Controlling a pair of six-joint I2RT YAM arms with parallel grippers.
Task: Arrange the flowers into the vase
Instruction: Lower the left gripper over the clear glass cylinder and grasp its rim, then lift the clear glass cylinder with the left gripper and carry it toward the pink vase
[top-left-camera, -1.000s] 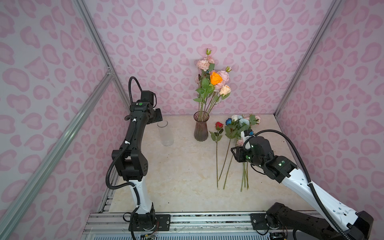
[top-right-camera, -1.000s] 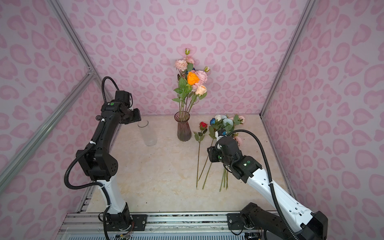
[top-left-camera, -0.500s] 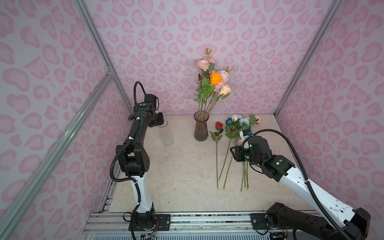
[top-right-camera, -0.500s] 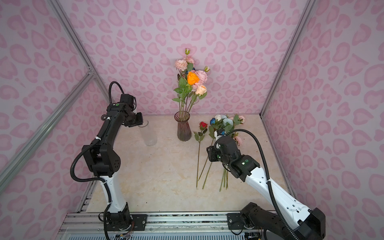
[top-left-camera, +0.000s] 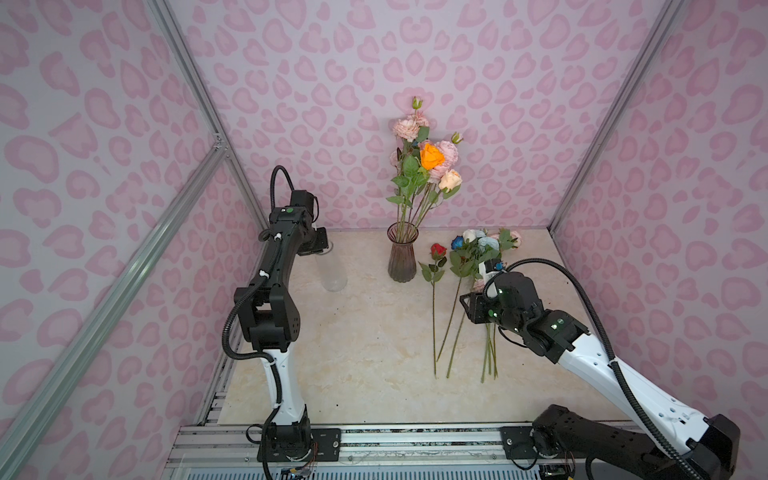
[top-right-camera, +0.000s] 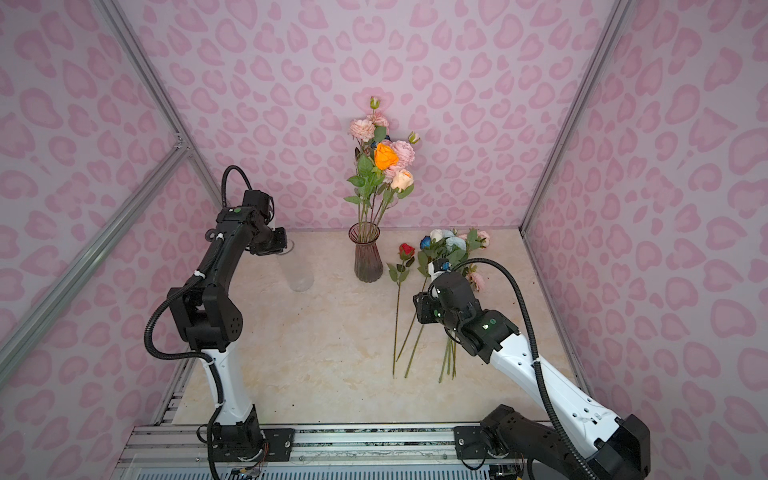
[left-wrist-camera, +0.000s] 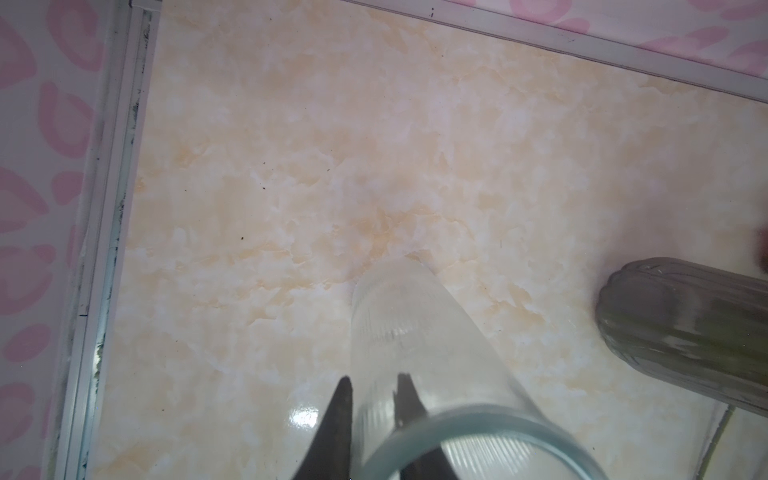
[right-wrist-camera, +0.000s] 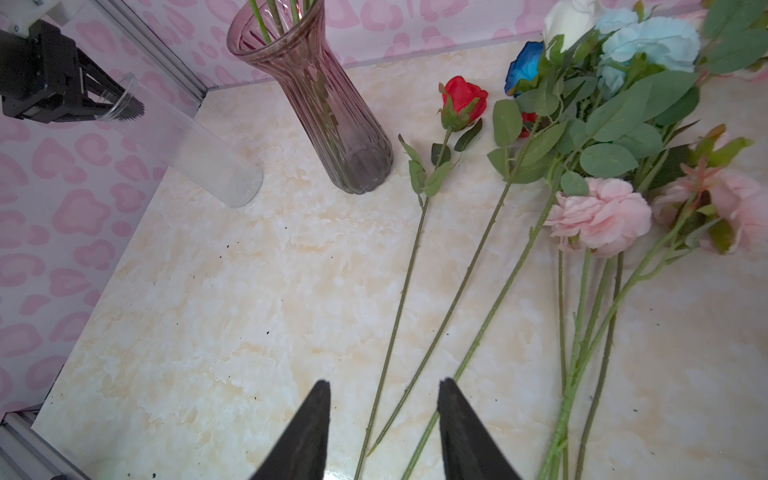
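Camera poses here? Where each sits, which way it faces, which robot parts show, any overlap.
Top views: high at the front, looking down toward the back wall; left arm and right arm both show.
Left wrist: on the left arm, looking down past the left gripper, fingers straddling the clear vase rim; only fingers show.
Right wrist: low over the table, facing the back corner and loose flowers past the open right gripper; its fingertips and the left gripper show.
Shared: both wrist views hold the clear vase and purple vase.

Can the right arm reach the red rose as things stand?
Probably yes: the red rose lies by itself, nothing covering it, and the right gripper hangs open over its stem.
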